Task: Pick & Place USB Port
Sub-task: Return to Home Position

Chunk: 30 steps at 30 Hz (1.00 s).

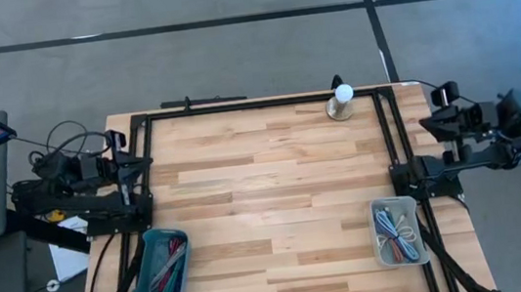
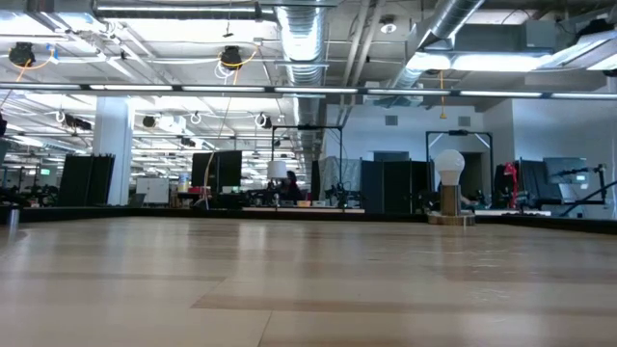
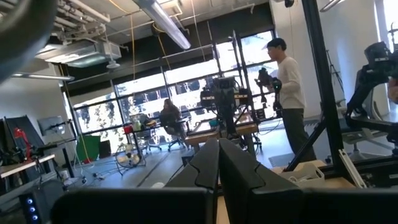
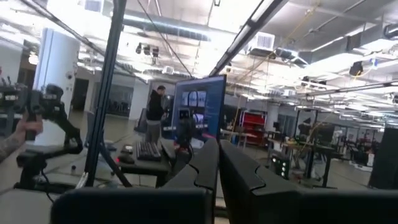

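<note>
Since the cables (image 1: pixel 399 235) sit in the blue bin (image 1: pixel 141 282) and gray bin (image 1: pixel 378 239), we rest the left gripper (image 1: pixel 138 164) and right gripper (image 1: pixel 429 125) clenched empty at the frame's side edges.

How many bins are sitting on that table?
2. A blue bin sits on the left side of the table, and a gray bin sits on its right side. The overhead view shows the whole tabletop, so none seems hidden.
</note>
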Each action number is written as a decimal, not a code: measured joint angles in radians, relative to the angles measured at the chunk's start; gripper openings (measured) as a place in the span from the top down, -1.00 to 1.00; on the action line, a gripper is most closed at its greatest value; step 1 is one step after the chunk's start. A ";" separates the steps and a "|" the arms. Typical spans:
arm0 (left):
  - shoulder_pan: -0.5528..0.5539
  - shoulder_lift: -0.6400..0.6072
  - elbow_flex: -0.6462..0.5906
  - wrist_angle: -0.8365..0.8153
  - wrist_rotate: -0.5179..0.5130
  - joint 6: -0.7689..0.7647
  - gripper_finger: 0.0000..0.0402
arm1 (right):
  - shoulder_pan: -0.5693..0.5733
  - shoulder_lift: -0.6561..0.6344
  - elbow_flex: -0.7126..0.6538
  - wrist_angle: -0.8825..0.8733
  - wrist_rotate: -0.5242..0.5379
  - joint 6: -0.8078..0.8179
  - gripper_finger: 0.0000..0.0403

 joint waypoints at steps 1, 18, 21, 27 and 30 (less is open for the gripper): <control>0.000 0.000 0.000 0.000 0.000 -0.001 0.94 | 0.000 -0.008 -0.004 -0.010 0.000 0.000 0.96; 0.000 0.000 -0.112 -0.111 -0.006 -0.045 0.94 | -0.001 -0.008 -0.140 0.006 0.003 0.057 0.96; 0.000 0.000 -0.156 -0.109 0.001 -0.068 0.94 | -0.001 -0.008 -0.195 0.043 0.003 0.069 0.96; 0.000 0.000 -0.273 0.026 0.001 -0.070 0.94 | -0.001 -0.008 -0.297 0.144 0.003 0.072 0.96; 0.000 0.000 -0.344 0.148 0.001 -0.040 0.94 | -0.001 -0.008 -0.342 0.195 0.003 0.073 0.96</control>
